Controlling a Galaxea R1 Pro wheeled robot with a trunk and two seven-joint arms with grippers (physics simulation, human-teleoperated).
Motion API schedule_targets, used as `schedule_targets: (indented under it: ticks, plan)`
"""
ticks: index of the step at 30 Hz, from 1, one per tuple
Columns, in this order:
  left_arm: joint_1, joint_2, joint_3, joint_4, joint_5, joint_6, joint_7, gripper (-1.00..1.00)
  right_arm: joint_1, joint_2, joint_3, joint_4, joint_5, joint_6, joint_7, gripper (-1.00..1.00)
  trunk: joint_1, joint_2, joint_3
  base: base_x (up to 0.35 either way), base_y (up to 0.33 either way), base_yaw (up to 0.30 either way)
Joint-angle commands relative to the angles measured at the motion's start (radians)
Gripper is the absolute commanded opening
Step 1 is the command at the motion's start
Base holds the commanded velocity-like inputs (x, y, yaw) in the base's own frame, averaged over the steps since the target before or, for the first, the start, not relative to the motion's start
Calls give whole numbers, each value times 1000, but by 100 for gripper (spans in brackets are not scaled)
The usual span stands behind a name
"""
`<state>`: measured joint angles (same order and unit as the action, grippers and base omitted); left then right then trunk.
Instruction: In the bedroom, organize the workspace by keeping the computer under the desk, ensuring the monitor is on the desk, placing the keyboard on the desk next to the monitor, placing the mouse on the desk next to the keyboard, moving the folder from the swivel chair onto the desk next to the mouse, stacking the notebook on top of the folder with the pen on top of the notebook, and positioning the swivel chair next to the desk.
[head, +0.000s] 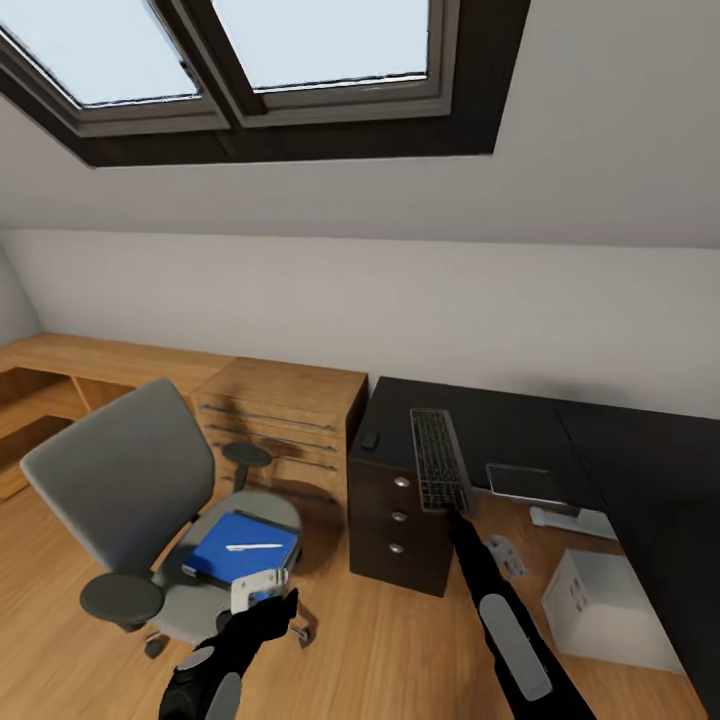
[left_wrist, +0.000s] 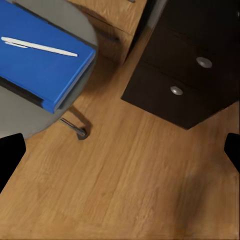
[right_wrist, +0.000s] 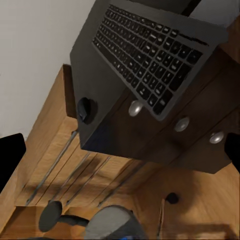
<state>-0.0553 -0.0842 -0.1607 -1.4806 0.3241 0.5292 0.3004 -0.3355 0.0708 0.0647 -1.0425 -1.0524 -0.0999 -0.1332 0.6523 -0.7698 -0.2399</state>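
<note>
The keyboard (head: 439, 459) lies on the glossy black desk (head: 540, 430) above the three-drawer unit (head: 398, 520), its near end overhanging the front edge; the mouse (head: 370, 439) sits well apart from it at the desk's left corner. The right gripper (head: 462, 512) is extended to just below that overhanging end; in the right wrist view its fingers (right_wrist: 10, 157) stand wide apart at the frame edges with nothing between them, so it is released. The left gripper (head: 262, 590) hovers over the wood floor just beside the swivel chair (head: 130, 500), likewise spread and empty. The blue folder (head: 243, 548) rests on the chair seat with the white pen (head: 253, 547) on top; a dark edge beneath the folder may be the notebook, not confirmed. The monitor (head: 524, 483) appears to be at the desk's front edge near the silver computer (head: 615, 610). Judged step: positioning the keyboard. Recommendation: close on the overhanging end squarely, or push along its length, moving it fully onto the top without tipping it off or sweeping the mouse away.
</note>
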Motion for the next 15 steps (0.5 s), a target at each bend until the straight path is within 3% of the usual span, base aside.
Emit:
schedule_targets:
  ticks: [1,3,5,7,10,15]
  plan:
    - [0,3,-1,-13,39,19,9,100,-1,0,2,-2,-39,20,-2,100,1,-1,-1,327,0,0]
    - [0,17,-2,-36,77,40,8,100,-1,0,1,-2,-124,54,10,100,1,-1,-1,294,0,0]
    - [0,23,-2,-42,84,44,8,100,-1,0,0,-2,-153,60,18,100,1,-1,-1,222,0,0]
    - [0,30,-8,-56,92,50,9,100,0,1,-2,-1,-210,67,32,100,1,-1,-1,98,0,0]
    - [0,32,-16,-71,95,52,10,100,-1,1,-3,0,-251,67,38,100,1,-1,-1,36,0,0]
    - [0,31,-21,-78,96,52,13,100,-1,1,-3,3,-270,58,41,100,20,-36,-17,9,0,0]
